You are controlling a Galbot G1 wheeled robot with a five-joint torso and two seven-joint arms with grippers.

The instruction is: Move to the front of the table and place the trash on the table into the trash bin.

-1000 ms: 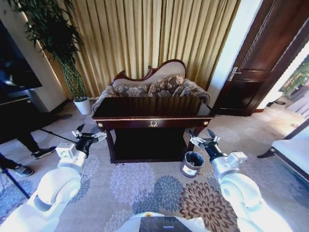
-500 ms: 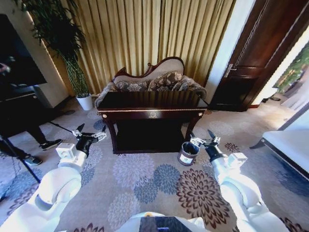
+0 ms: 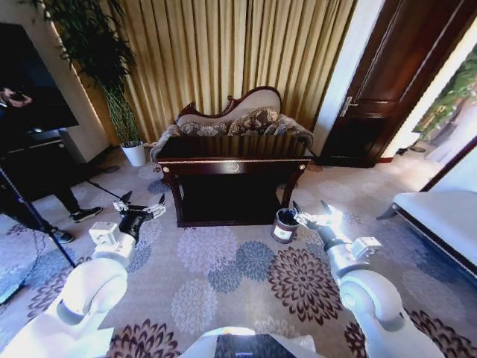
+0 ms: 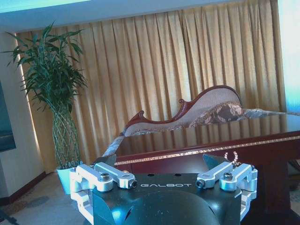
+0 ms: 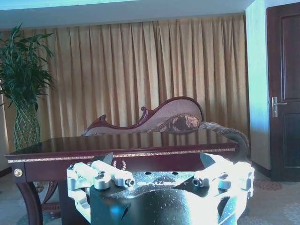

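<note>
Currently, the left gripper (image 3: 139,206) is held out over the patterned carpet (image 3: 238,268), ahead of the robot's left side and well short of the table (image 3: 232,148). Its jaws stand wide apart and grasp nothing; the left wrist view shows the same gripper (image 4: 163,161) spread open, with the table edge (image 4: 262,140) beyond it. A potted plant (image 3: 104,67) in a white pot (image 3: 135,154) stands by the curtain (image 3: 231,52) to the left of the table.

The table sits at centre, dark and glossy, against a sofa (image 3: 237,119) with a carved wooden back. No trash can be made out on its top at this range.

The trash bin (image 3: 284,224) stands on the carpet just beside the table's front right leg, black liner visible at the rim.

The right gripper (image 3: 313,217) is held out just right of the bin, at about the bin's level in the head view. Its jaws are likewise wide apart and empty, confirmed in the right wrist view (image 5: 159,164), which looks across the table top (image 5: 126,140) toward the sofa. A dark door (image 3: 391,74) stands at far right.
</note>
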